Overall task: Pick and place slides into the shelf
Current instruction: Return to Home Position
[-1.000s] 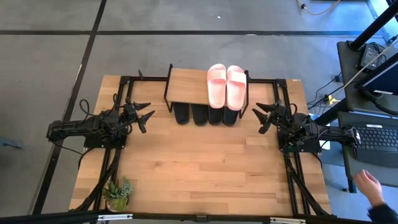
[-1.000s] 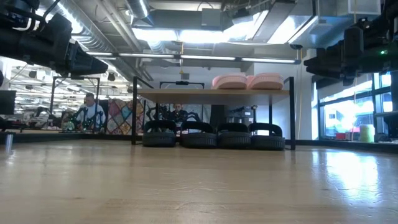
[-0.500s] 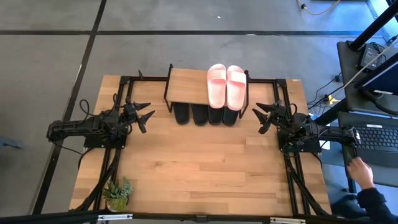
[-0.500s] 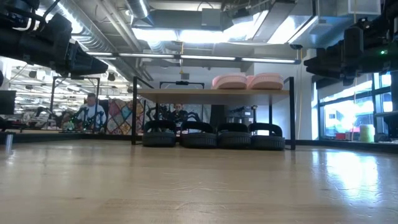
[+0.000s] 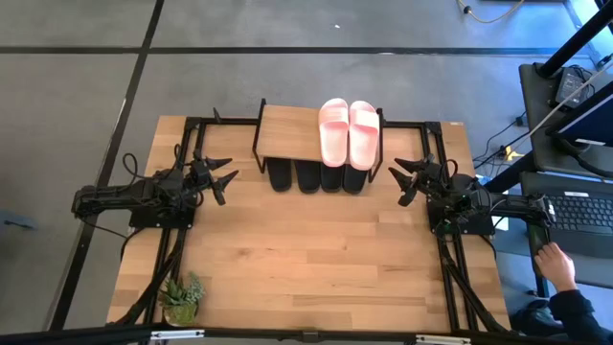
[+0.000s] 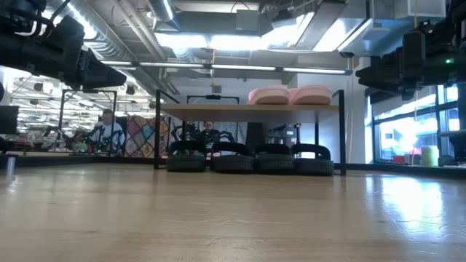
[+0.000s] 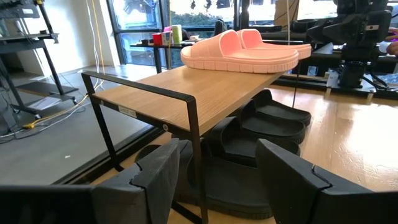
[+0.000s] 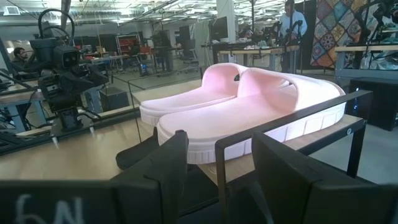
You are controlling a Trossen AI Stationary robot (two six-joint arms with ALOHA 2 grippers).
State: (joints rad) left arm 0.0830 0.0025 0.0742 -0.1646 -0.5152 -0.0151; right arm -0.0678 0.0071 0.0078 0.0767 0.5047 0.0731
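Read from above, with twelve o'clock at the far edge of the desk (image 5: 306, 259), my left gripper (image 5: 228, 180) hovers over the desk's nine o'clock side. Its fingers (image 7: 158, 177) are spread apart with nothing between them, and they point toward three o'clock. From that gripper, the shelf (image 5: 287, 134) stands near at about two o'clock, apart from it.

The shelf sits at the desk's twelve o'clock edge. The left half of its wooden top board is bare. The pale pink pair of slides (image 5: 348, 132) lies side by side on the right half, both pointing the same way. Below the board, the four black slides (image 5: 316, 179) stand in a row on the desk, packed between the black frame legs. Their near ends stick out toward six o'clock. This row lies at three o'clock from my left gripper.

My right gripper (image 5: 397, 185) hovers over the desk's three o'clock side and faces nine o'clock. Its fingers (image 8: 165, 168) are likewise spread and empty. From it, the black row is at nine o'clock, just beside the gripper but not touching. The pink pair is at about eleven o'clock.
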